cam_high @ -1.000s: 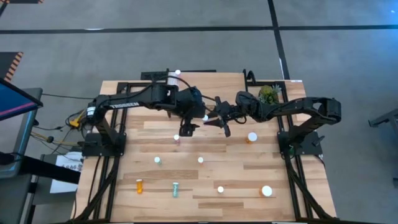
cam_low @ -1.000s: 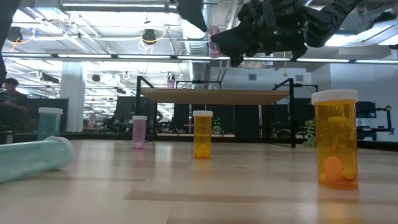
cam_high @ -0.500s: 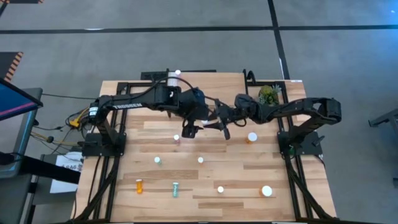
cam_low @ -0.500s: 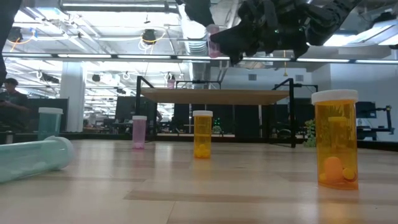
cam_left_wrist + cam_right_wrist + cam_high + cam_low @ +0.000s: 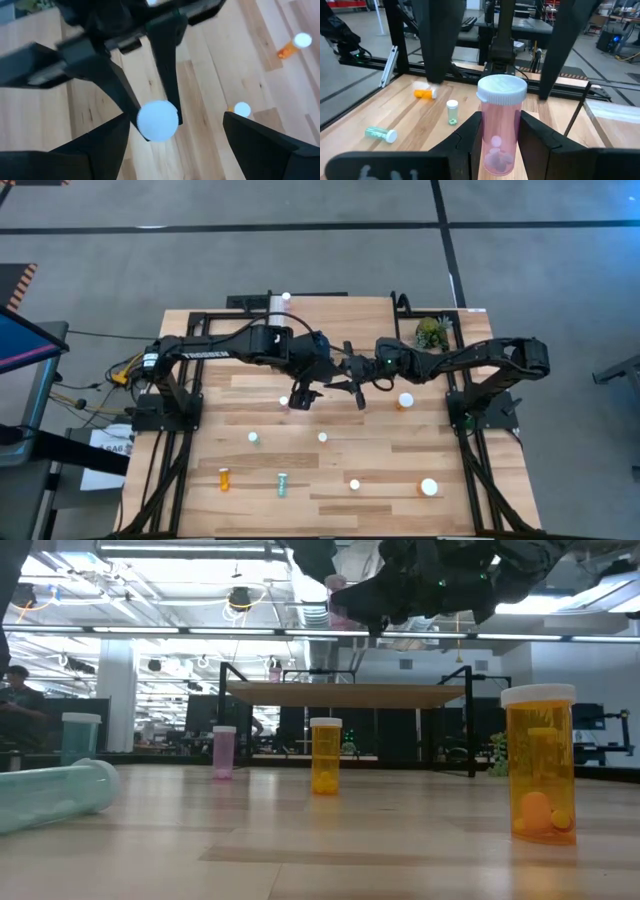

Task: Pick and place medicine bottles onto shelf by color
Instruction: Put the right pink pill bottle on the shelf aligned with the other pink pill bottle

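The right gripper [image 5: 497, 145] held a pink bottle [image 5: 500, 131] upright by its body, high above the middle of the table [image 5: 400, 450]. Its 2 fingers [image 5: 465, 142] were pressed on both sides of the bottle. The left gripper [image 5: 172, 145] stood wide open around the white cap [image 5: 157, 120] of the same bottle and was not touching it.

The shelf [image 5: 350, 693] stood at the far side of the table. On the table, an orange bottle [image 5: 326, 754] and another pink bottle [image 5: 223, 751] stood upright, and a teal bottle [image 5: 50, 796] lay on its side.
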You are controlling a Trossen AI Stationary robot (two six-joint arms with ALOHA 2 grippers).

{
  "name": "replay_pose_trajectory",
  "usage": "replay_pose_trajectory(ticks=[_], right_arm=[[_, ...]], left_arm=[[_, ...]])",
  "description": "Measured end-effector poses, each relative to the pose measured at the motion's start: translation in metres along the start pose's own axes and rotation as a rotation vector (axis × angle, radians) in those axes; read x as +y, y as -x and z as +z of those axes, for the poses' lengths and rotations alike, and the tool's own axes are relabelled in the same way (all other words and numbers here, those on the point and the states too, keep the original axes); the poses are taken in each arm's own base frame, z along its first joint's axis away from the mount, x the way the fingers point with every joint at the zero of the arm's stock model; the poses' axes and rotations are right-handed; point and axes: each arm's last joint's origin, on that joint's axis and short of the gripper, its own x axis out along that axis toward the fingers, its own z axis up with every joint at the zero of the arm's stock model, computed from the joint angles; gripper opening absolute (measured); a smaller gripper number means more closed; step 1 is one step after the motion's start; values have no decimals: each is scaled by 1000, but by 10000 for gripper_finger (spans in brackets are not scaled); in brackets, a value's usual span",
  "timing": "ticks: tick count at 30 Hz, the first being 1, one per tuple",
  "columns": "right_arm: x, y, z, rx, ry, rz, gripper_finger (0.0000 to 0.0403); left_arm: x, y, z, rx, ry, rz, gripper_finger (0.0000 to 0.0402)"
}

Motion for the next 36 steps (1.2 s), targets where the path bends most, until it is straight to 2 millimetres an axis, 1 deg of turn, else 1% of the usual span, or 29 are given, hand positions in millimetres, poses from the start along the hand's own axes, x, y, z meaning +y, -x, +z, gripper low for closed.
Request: replay_pose_trajectory(ticks=[5, 15, 20, 23, 31, 36], right_arm=[[-1, -2, 4, 13, -5, 1, 128], [-1, -2, 2, 41, -20, -12, 128], [3, -4, 1, 46, -20, 1, 128], [4, -4, 1, 45, -20, 7, 128], [4, -4, 2, 44, -19, 7, 128], [4, -4, 2, 44, -20, 7, 128]], left_arm=[[0, -3, -2, 8, 2, 5, 309], [1, -3, 0, 0, 24, 34, 309], [1, -3, 0, 2, 39, 34, 306], [1, -3, -1, 12, 39, 30, 290], [1, -3, -2, 14, 39, 30, 224], [0, -3, -2, 15, 37, 29, 198]])
